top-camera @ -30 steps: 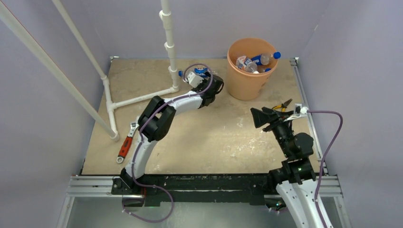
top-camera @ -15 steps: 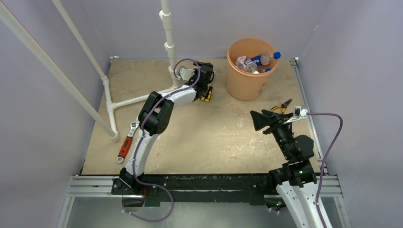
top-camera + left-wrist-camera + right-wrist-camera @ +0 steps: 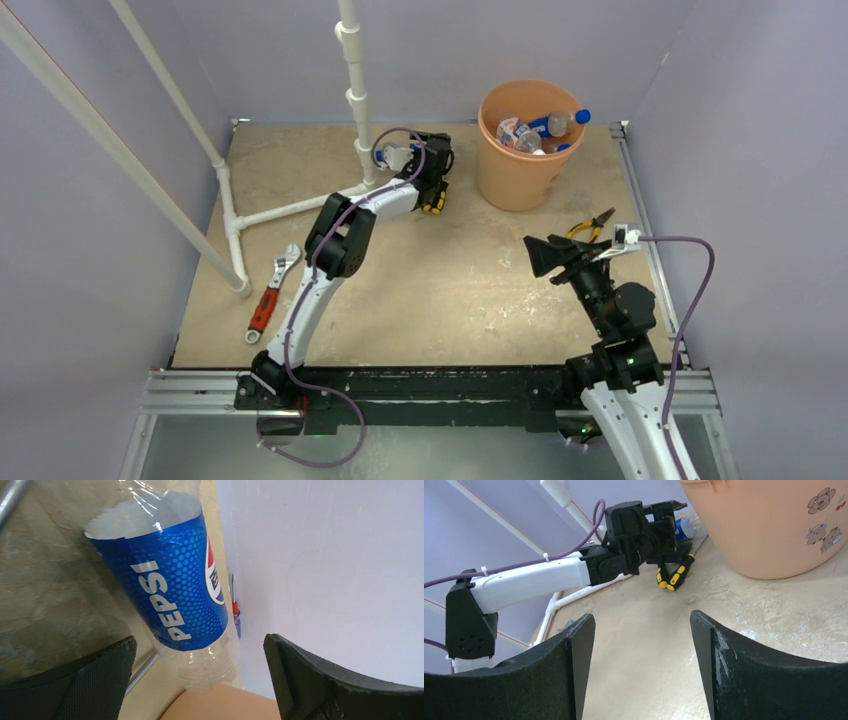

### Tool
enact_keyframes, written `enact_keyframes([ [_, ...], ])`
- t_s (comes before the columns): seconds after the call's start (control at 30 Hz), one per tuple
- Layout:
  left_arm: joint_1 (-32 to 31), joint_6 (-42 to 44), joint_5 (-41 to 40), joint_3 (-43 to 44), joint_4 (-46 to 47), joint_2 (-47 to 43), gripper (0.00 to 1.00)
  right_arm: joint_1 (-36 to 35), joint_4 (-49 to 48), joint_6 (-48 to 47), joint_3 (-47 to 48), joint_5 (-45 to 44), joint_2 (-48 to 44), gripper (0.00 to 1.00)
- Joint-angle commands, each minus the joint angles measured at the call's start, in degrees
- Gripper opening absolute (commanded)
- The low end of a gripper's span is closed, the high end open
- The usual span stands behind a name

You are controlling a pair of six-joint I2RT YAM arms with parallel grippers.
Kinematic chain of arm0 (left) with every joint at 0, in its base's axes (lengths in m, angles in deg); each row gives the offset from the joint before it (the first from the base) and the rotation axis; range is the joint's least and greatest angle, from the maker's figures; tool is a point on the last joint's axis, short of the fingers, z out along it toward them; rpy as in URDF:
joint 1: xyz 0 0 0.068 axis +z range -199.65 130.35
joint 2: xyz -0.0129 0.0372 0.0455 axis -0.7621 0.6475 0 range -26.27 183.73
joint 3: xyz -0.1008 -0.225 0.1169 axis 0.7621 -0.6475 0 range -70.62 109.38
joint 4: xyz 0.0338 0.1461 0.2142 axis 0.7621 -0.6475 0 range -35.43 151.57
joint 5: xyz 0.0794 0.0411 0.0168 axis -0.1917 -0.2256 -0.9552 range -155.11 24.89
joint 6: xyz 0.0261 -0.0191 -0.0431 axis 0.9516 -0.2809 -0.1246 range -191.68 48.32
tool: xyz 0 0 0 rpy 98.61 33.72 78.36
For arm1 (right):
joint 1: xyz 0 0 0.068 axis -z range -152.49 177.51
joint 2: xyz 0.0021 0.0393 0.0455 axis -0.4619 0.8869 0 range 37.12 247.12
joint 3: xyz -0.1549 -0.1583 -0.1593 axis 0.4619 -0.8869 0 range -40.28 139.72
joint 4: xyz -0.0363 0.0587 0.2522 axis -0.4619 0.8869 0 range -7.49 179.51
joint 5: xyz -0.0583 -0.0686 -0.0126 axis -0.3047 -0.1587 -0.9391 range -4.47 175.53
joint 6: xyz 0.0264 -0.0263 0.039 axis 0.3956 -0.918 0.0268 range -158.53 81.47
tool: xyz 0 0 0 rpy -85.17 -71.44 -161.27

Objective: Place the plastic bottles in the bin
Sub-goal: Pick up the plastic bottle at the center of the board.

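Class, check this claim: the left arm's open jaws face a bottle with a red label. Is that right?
No. The bottle has a blue label, not red, as the left wrist view shows; the left arm does face it with open jaws.

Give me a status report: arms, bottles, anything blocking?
Left gripper open, straddling clear blue-labelled plastic bottle. Right gripper open, empty. Yellow-and-black-handled pliers close by.

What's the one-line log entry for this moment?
left gripper: open, at Pepsi bottle | right gripper: open, empty | bin: holds bottles
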Motion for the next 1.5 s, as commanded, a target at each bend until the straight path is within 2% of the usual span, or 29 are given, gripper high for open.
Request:
enact_keyframes([
  [0.0,0.80,-0.90,-0.03,4.81,-0.54,2.55,0.97,-0.37,-0.78,0.03,-0.24,-0.50,-0.26,0.73],
  [0.3,1.65,-1.53,0.74,5.56,0.16,5.55,0.76,-0.37,-0.72,-0.10,-0.94,-0.90,-0.19,0.73],
  [0.57,2.19,-1.38,2.20,2.29,6.33,5.09,0.48,-0.41,-0.86,-0.21,-1.39,-1.06,-0.08,0.73],
  [0.73,2.30,-0.13,2.40,-0.62,10.35,2.05,0.35,-0.39,-0.84,-0.20,-0.73,-1.11,0.00,0.73],
  [1.2,2.24,2.73,4.23,-15.50,24.55,-13.65,0.22,-0.38,2.51,-0.19,2.35,-1.45,-2.89,0.73],
  [1.47,2.45,0.90,7.61,-24.97,34.93,-21.57,0.21,-0.37,6.21,-0.79,4.46,-3.37,-6.58,0.73],
])
